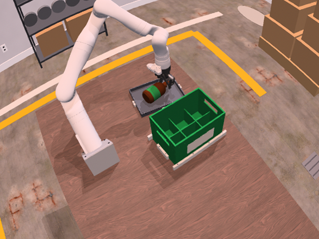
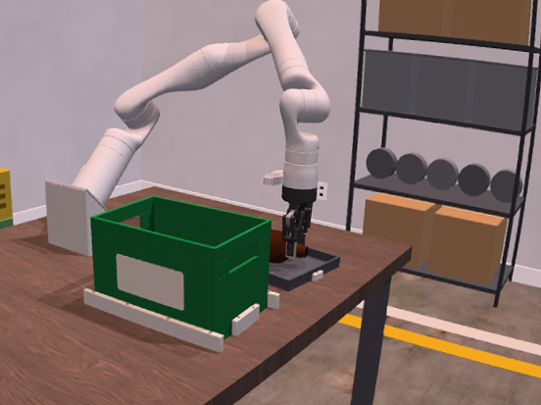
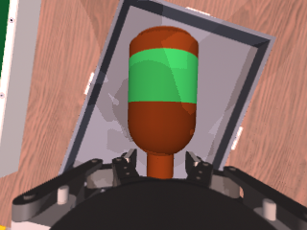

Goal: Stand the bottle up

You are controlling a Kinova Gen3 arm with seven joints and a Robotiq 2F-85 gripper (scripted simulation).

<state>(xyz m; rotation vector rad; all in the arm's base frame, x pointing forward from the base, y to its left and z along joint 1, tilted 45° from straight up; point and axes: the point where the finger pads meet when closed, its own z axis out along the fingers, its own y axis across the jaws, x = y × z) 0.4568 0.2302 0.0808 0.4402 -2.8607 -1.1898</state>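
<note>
Top view puts the brown bottle (image 1: 152, 92) lying on the dark tray (image 1: 141, 109) at the green crate's (image 1: 196, 143) eleven o'clock, exterior view hides most of it behind that crate, and wrist view shows the gripper (image 3: 162, 168) parted astride the neck (pads apart from it).

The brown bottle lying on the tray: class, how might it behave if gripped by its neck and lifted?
The bottle is round and lies on its side, so it would probably roll if nudged. The open gripper straddles only the narrow neck; the wide body would likely swing or droop. Smooth sides suggest it could slip.
</note>
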